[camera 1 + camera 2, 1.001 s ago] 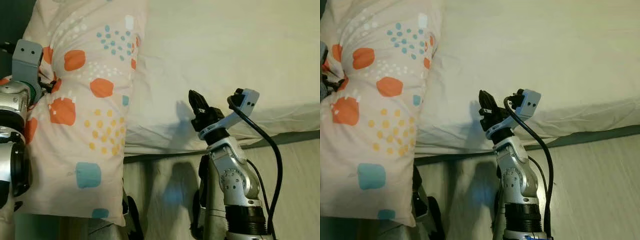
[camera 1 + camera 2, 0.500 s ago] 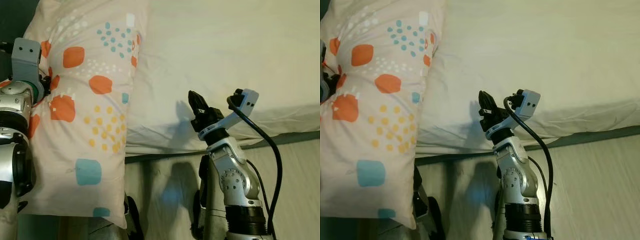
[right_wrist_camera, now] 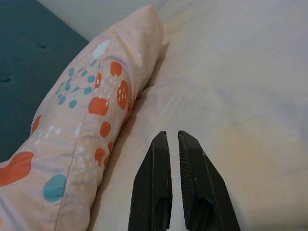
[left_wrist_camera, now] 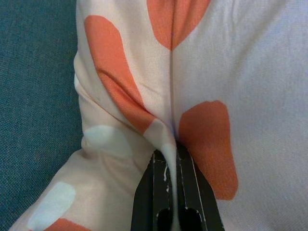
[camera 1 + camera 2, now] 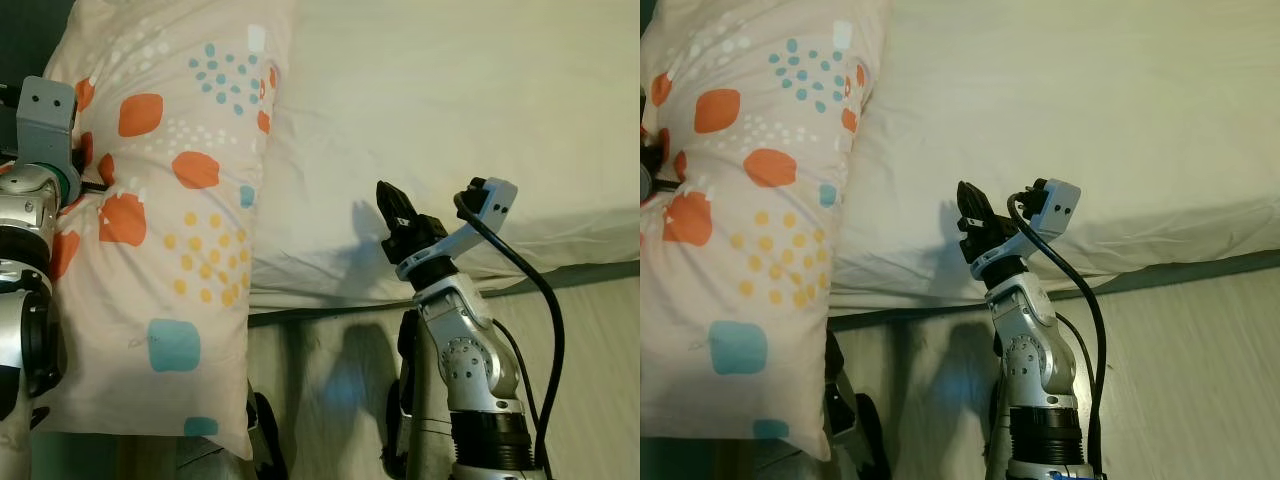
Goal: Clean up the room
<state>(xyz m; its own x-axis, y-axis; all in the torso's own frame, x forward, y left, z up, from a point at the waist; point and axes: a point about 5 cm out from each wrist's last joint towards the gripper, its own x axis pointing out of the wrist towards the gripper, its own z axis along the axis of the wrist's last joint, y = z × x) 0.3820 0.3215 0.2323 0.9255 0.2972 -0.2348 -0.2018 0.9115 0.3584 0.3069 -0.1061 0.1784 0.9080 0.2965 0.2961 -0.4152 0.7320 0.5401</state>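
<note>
Left eye view: pale pillow [image 5: 180, 230], orange, teal, yellow spots, seam-pinched by left tool [image 4: 171, 153].

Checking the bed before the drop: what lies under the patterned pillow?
The spotted peach fabric pillow, pinched by the left end effector, overlaps the white bedsheet. Whatever lies beneath stays covered.

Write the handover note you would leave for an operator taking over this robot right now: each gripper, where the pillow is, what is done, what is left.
Left gripper: shut on a fold of the spotted pillow, holding it at its side seam.
Right gripper: fingers nearly together, holding nothing, raised over the edge of the bed.
Pillow: along the bed's left side, its lower end hanging past the mattress edge.
Done: pillow grasped.
Left: probably set the pillow fully on the bed, then release.
</note>
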